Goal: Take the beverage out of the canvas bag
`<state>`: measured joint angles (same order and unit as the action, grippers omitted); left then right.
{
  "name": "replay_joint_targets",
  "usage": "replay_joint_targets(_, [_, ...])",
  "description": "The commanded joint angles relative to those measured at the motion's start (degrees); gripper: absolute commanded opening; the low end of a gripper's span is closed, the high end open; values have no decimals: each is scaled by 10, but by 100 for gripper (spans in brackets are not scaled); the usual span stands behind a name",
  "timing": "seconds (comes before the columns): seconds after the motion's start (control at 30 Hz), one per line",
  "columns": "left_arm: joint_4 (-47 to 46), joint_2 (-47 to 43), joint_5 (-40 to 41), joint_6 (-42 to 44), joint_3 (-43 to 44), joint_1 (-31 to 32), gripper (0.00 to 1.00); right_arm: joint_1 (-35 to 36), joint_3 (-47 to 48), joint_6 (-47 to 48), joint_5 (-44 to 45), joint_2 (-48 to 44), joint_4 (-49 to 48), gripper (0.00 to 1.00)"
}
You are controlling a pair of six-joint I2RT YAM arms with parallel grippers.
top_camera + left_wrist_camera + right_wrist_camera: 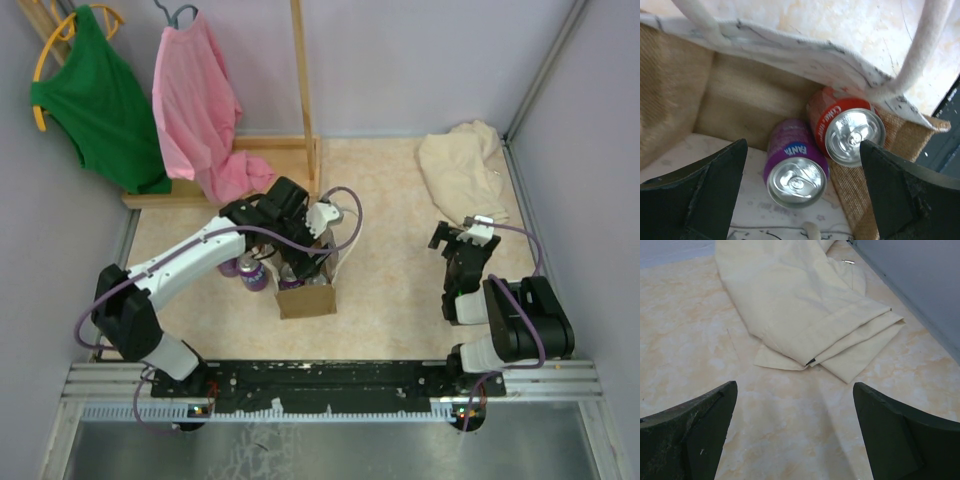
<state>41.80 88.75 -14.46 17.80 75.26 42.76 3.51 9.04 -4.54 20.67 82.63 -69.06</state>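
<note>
The brown canvas bag (306, 297) stands open mid-table, its white loop handles (914, 60) spread apart. Inside it, in the left wrist view, a purple Fanta can (796, 172) and a red cola can (847, 127) lean with their tops towards the camera. My left gripper (303, 258) hangs over the bag's mouth. It is open (802, 160), with the purple can below its fingertips and not touched. My right gripper (462, 240) is open and empty (795, 387) above bare table at the right.
Purple cans (250, 272) stand on the table just left of the bag. A cream cloth (462, 170) lies at the back right (805, 305). A wooden rack (305, 90) holds a green shirt (95, 100) and a pink shirt (200, 110) at the back left.
</note>
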Motion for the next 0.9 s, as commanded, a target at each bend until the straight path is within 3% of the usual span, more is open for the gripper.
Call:
replay_joint_targets(0.0, [52, -38, -32, -33, -30, 3, 100, -2, 5, 6, 2, 2, -23, 99])
replay_joint_targets(0.27, [-15, -107, -85, -90, -110, 11, 100, -2, 5, 5, 2, 2, -23, 99])
replay_joint_targets(0.87, [-35, -45, 5, 18, -88, 34, 100, -2, 5, 7, 2, 2, -23, 99])
